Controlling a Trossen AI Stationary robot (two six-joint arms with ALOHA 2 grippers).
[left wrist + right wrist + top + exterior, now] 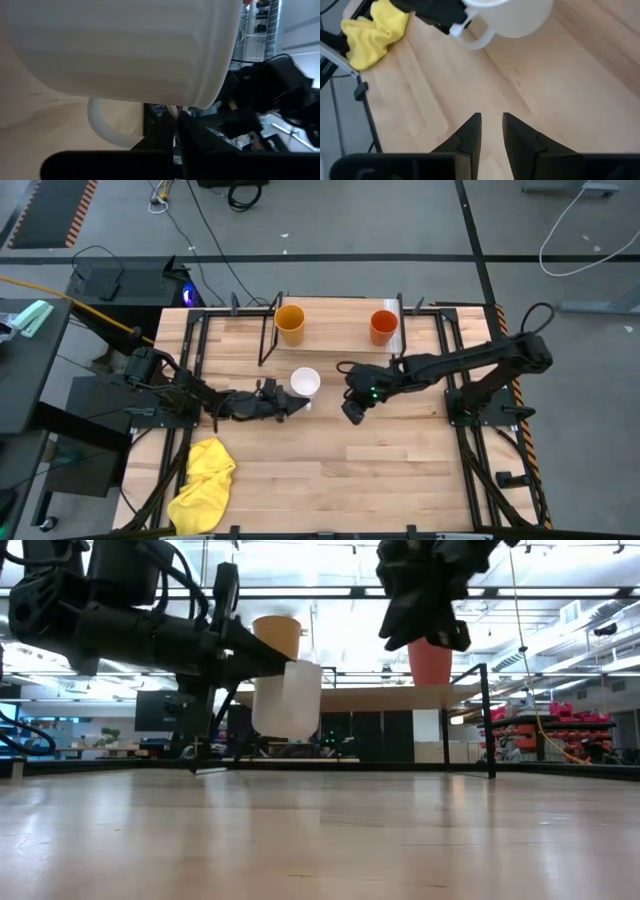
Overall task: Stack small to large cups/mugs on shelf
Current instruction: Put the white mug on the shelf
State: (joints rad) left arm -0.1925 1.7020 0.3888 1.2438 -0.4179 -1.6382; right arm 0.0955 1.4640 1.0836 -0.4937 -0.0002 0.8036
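Butcher-block planks made up the surface (330, 470) you worked over, with grey floor and loose cables around it. Your white mug (305, 382) sat near the centre of that surface in the high view, and in the low view it hung clear above the wood, upright with its mouth up. Your left hand (291, 406) was clamped on the mug's handle side, reaching in from the mug's 8 o'clock, with the handle loop visible beside the fingers in the right wrist view.

At roughly 3 o'clock from the mug, near it but apart, your right hand (352, 413) hovered above the surface, its two fingers (470, 135) nearly together with only a thin gap and gripping nothing.

Toward 12 o'clock stood the shelf (335, 328), a light-wood board on thin black legs. On it, the yellow-orange cup (290, 324) stood at about 11 o'clock from the mug and the red-orange cup (383, 327) at about 2 o'clock, well apart from each other, both upright.

Down at 7 o'clock, near the surface's edge, lay a crumpled yellow cloth (203, 483).
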